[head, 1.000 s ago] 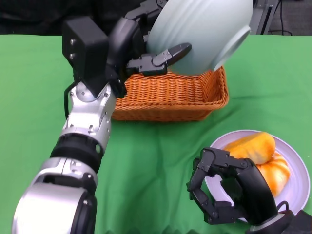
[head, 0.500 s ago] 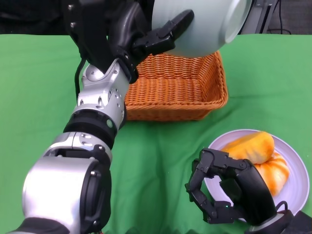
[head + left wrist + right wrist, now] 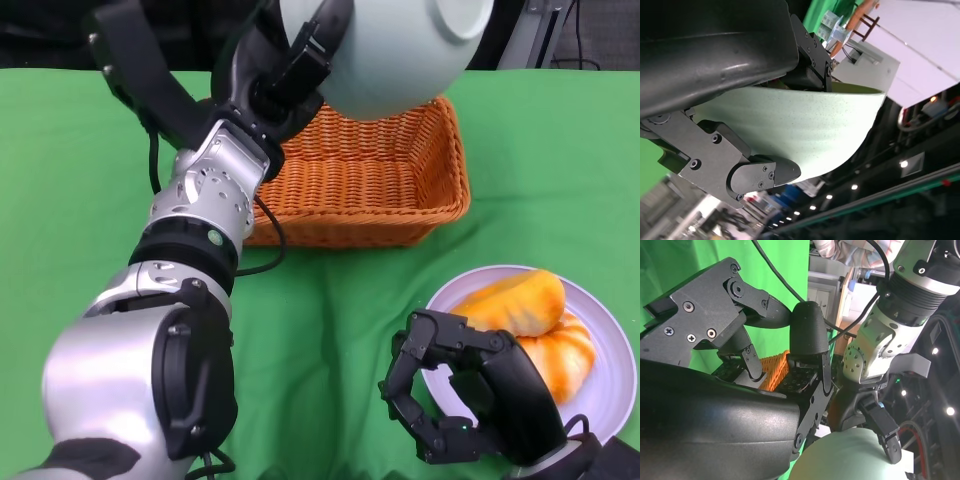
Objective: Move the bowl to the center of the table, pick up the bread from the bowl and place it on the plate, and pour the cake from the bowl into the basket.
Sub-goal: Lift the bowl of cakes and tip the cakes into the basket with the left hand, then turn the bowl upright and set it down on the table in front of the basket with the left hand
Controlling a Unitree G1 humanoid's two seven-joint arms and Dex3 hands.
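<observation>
Nearest, the right hand (image 3: 470, 400) hovers with fingers curled around nothing beside the plate (image 3: 610, 385), which holds the bread (image 3: 520, 303). Farther back sits the basket (image 3: 360, 190); it is empty. Above it, the left hand (image 3: 285, 75) grips the tipped bowl (image 3: 385, 50).
</observation>
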